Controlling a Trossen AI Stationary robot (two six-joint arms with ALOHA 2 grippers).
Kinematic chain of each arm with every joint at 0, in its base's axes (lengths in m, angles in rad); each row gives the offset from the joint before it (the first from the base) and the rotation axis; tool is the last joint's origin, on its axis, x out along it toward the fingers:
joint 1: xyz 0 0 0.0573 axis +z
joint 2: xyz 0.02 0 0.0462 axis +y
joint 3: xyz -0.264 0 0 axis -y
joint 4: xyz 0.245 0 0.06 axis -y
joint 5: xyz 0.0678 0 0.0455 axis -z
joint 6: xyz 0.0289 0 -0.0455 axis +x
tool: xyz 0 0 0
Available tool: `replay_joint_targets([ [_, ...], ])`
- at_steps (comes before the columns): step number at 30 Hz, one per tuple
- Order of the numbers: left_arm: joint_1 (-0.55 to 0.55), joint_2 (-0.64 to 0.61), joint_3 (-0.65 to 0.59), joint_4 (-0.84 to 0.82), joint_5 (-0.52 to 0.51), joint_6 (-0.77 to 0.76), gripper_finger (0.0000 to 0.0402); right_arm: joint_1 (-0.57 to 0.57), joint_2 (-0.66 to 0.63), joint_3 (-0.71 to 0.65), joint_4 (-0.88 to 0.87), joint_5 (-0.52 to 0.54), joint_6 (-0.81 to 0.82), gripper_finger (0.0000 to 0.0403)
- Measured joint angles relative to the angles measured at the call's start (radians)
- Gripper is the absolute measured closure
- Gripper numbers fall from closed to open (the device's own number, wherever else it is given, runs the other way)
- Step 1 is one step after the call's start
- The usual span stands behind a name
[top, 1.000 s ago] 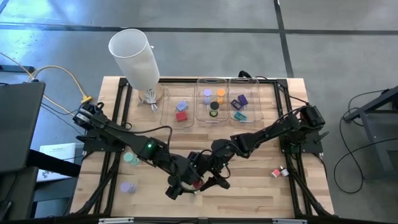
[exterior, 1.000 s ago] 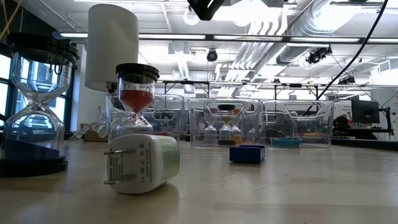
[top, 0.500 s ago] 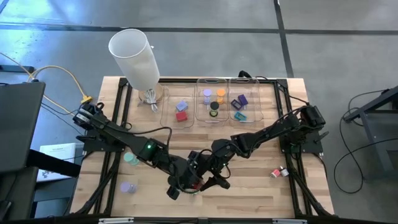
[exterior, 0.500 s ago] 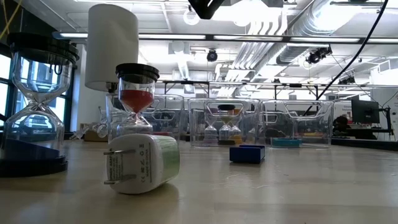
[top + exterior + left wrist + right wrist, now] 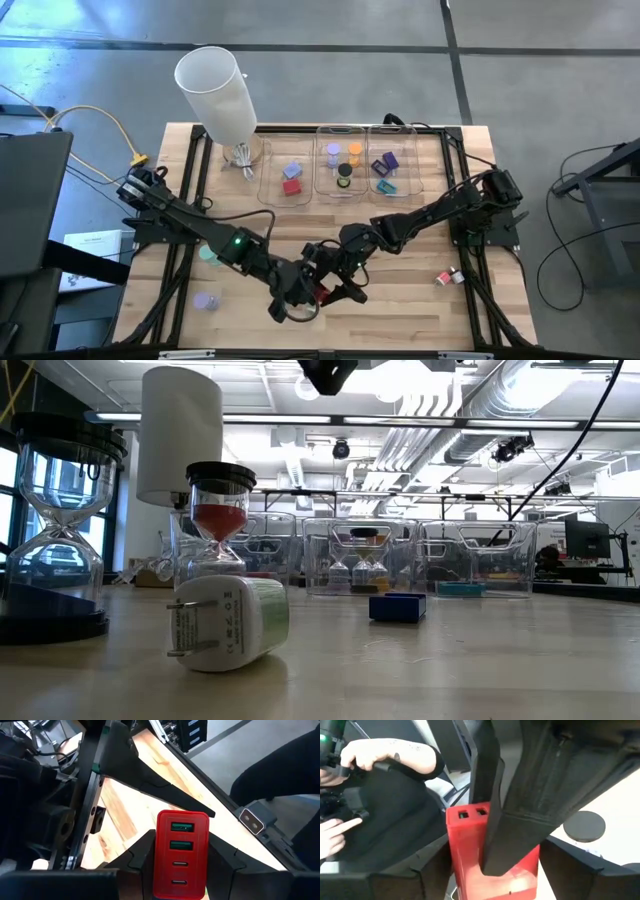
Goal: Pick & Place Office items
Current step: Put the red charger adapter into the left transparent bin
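You've got both arms meeting low-centre of the high view. Left gripper (image 5: 300, 297) is clamped on the red charger block (image 5: 182, 851): in the left wrist view both dark fingers (image 5: 145, 855) press its two sides, USB ports facing the cam. Right gripper (image 5: 335, 290) is right up against the same block; in the right wrist view its fingers stand apart w/ the block between them, and a dark finger of the other arm crosses in front of the red face. Can't tell whether the right fingers touch the block.

Room to move: the grippers sit near the bottom edge of the wooden table (image 5: 400, 320), w/ bare wood to lower right and lower left of them. A lavender cap (image 5: 205, 301) lies lower left, near the table's left edge; a teal cap (image 5: 209, 256) sits just above it, partly under the left arm. A small red/pink piece (image 5: 447, 277) lies at right, close to the right arm's base rail.

Top of frame: three clear trays (image 5: 345, 160) in a row along the far edge, holding small coloured items, well apart from the grippers. White cylinder (image 5: 217, 92) stands upper left, overhanging the table corner.

Low view: a white plug adapter (image 5: 225, 623) lies on its side in the foreground, a red-sand hourglass (image 5: 219, 520) behind it, a blue block (image 5: 397, 606) mid-table
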Motion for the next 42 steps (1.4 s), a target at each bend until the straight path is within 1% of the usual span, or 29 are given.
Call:
replay_joint_targets([
  [4, 0.000, -0.002, 0.000, -0.014, 0.000, -0.021, 0.0289, -0.004, 0.000, 0.001, -0.026, 0.010, -0.004, 0.0122],
  [9, -0.005, -0.016, 0.000, -0.033, 0.001, -0.053, 0.0289, -0.005, 0.000, 0.002, -0.104, 0.016, -0.007, 0.0120],
  [12, -0.018, -0.036, -0.002, -0.045, -0.007, -0.071, 0.0289, -0.003, -0.010, 0.002, -0.163, 0.069, -0.011, 0.0121],
  [15, -0.035, -0.063, -0.002, -0.067, -0.037, -0.107, 0.0289, -0.003, -0.022, 0.003, -0.177, 0.129, -0.010, 0.0119],
  [19, -0.067, -0.085, 0.001, -0.091, -0.062, -0.197, 0.0290, -0.007, -0.045, -0.001, -0.236, 0.290, -0.001, 0.0118],
  [23, -0.112, -0.085, 0.001, -0.118, -0.082, -0.257, 0.0290, -0.003, -0.077, -0.001, -0.327, 0.503, 0.016, 0.0118],
  [26, -0.144, -0.087, 0.001, -0.130, -0.141, -0.273, 0.0290, 0.003, -0.086, 0.000, -0.418, 0.645, 0.027, 0.0118],
  [30, -0.160, -0.114, 0.000, -0.191, -0.216, -0.316, 0.0290, 0.024, -0.086, -0.001, -0.523, 0.789, 0.082, 0.0118],
  [33, -0.149, -0.146, 0.000, -0.223, -0.236, -0.338, 0.0290, 0.060, -0.086, -0.001, -0.630, 0.830, 0.122, 0.0118],
  [35, -0.134, -0.169, 0.000, -0.256, -0.257, -0.340, 0.0290, 0.092, -0.086, -0.001, -0.701, 0.882, 0.158, 0.0118],
  [39, -0.083, -0.222, 0.001, -0.324, -0.341, -0.341, 0.0290, 0.168, -0.086, -0.001, -0.842, 1.074, 0.252, 0.0118],
  [42, -0.021, -0.253, 0.001, -0.369, -0.399, -0.339, 0.0290, 0.232, -0.086, -0.001, -0.941, 1.206, 0.344, 0.0118],
])
